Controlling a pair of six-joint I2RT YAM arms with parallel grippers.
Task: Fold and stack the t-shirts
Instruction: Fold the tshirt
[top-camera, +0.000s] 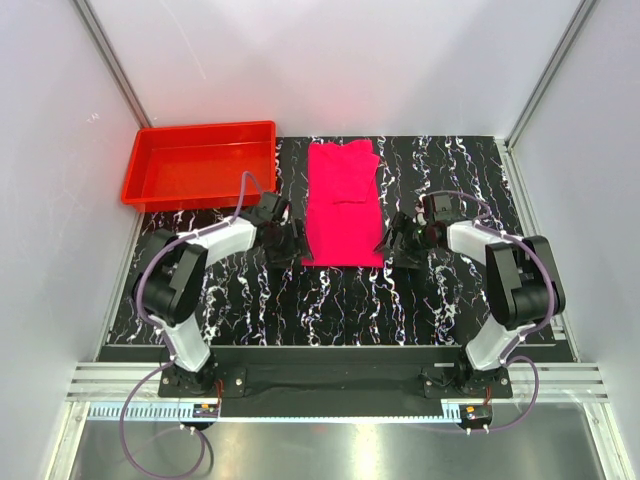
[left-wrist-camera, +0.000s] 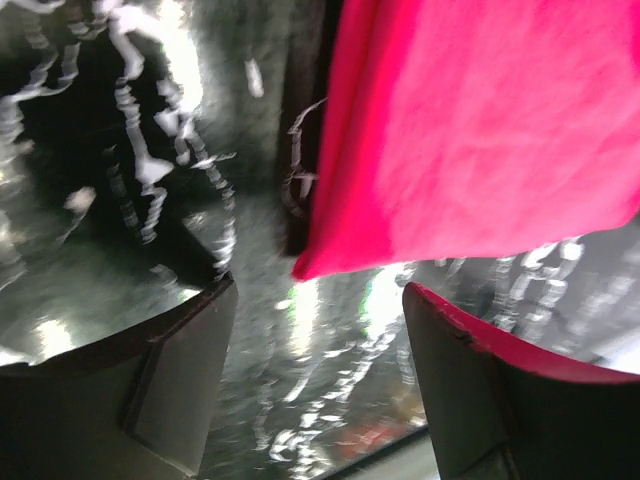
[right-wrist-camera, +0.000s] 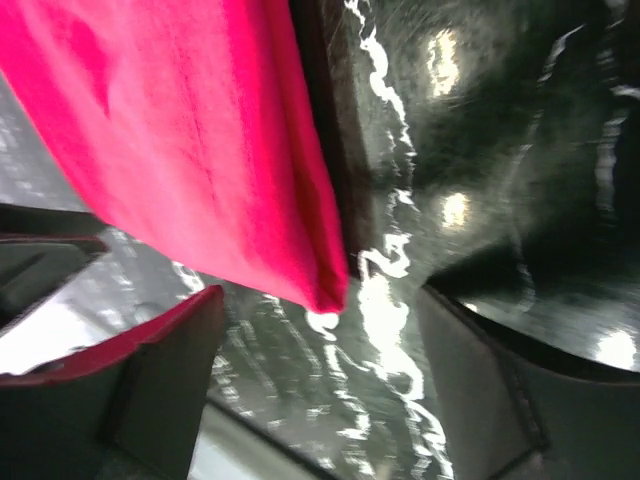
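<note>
Looking down on a black, white-veined worktop (top-camera: 350, 300) carrying everything. Finding the red tray (top-camera: 200, 175) sitting at the far left corner of it, hollow side up. Seeing the magenta-pink t-shirt (top-camera: 343, 205) lying flat on the worktop just to the right of the tray, not touching it, folded into a long narrow strip running from far to near and reaching nearer than the tray's near wall. Noting the left arm (top-camera: 190, 270) bending in from nearer than the tray, under its near wall, and the right arm (top-camera: 510, 270) doing the same well to the right of the tray, beyond the cloth. Placing the left pincer (top-camera: 285, 240) near the tray's near right corner, down at the strip's near left corner, and the right pincer (top-camera: 395, 240) farther right of the tray, at the strip's near right corner. Checking the left wrist view: left pincer (left-wrist-camera: 318, 310) gaping wide, dark fingers (left-wrist-camera: 180, 380) standing well apart, the pink corner of the t-shirt (left-wrist-camera: 480, 130) pointing into the gap without being pinched. Checking the right wrist view: right pincer (right-wrist-camera: 320, 300) likewise spreading wide, the t-shirt (right-wrist-camera: 180, 140) corner hanging between its fingers (right-wrist-camera: 470, 380), gripped by neither.
</note>
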